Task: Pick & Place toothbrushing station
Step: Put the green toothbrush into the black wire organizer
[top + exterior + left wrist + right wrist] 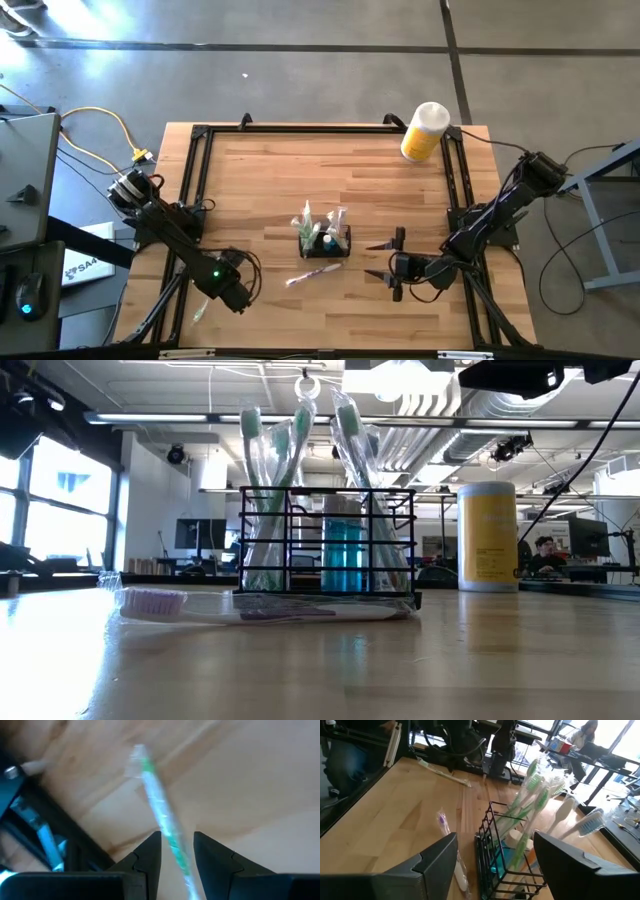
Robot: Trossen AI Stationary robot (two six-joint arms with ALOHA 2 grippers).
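The toothbrushing station (325,240) is a small black wire organiser box standing on the table's middle, with several clear-wrapped toothbrushes upright in it; it also shows in the low view (328,545) and the right wrist view (507,852). My right gripper (384,259) is partly open just right of the box, level, its fingers pointing at it (495,840). My left gripper (222,300) is near the front left, open by a narrow gap. Its fingers hover above a green wrapped toothbrush (162,815) that lies on the table (200,311).
A purple wrapped toothbrush (312,273) lies flat on the table just in front of the box (250,605). A yellow bottle with a white cap (424,131) stands at the far right corner. A black frame (196,160) edges the wooden table.
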